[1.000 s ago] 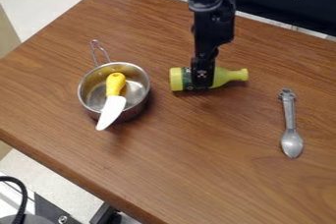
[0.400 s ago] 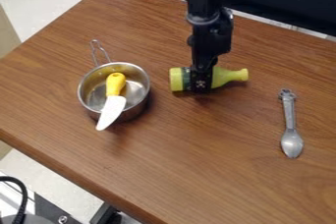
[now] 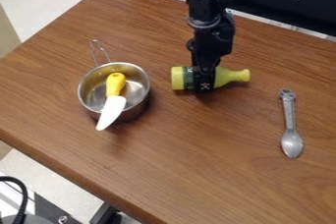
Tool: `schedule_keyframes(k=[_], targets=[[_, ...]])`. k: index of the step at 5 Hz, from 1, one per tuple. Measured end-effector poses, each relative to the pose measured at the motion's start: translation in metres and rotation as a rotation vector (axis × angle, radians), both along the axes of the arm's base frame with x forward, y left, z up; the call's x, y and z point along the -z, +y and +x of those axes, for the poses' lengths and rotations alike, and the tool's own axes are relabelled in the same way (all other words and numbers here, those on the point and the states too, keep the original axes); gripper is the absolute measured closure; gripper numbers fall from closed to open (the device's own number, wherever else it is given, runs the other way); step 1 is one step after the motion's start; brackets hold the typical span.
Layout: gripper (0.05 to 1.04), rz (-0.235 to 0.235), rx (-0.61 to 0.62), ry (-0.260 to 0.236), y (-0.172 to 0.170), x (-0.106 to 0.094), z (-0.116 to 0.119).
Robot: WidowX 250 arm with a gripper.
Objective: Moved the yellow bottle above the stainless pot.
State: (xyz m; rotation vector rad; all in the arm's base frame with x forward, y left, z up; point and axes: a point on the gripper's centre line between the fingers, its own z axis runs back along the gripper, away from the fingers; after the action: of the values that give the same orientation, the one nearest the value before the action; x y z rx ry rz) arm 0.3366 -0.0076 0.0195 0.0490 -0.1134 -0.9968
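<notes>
Ngl, can't tell if my gripper (image 3: 202,88) is clamped; loose jaws could drop the yellow bottle (image 3: 228,76) before the 9-o'clock saucepan (image 3: 134,111).

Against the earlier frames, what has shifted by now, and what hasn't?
The yellow bottle has slid very slightly right in the picture, and the arm above it has come down a little. Whether the hand has taken hold can't be told. The pot, the yellow-handled knife and the spoon stayed put.
</notes>
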Motion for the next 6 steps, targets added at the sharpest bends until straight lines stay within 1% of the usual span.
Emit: schedule_keyframes(k=[1,2,3,4,5,6], targets=[[0.461,-0.019,-0.155,-0.001,0.001,-0.001,0.0],[0.461,-0.031,-0.348,-0.011,0.006,-0.003,0.003],[0.461,-0.024,-0.585,-0.063,0.015,-0.009,0.012],[0.461,-0.052,-0.774,-0.091,0.026,-0.023,0.026],[0.461,-0.057,-0.872,-0.116,0.042,-0.025,0.037],[0.461,-0.059,-0.928,-0.122,0.058,-0.029,0.044]])
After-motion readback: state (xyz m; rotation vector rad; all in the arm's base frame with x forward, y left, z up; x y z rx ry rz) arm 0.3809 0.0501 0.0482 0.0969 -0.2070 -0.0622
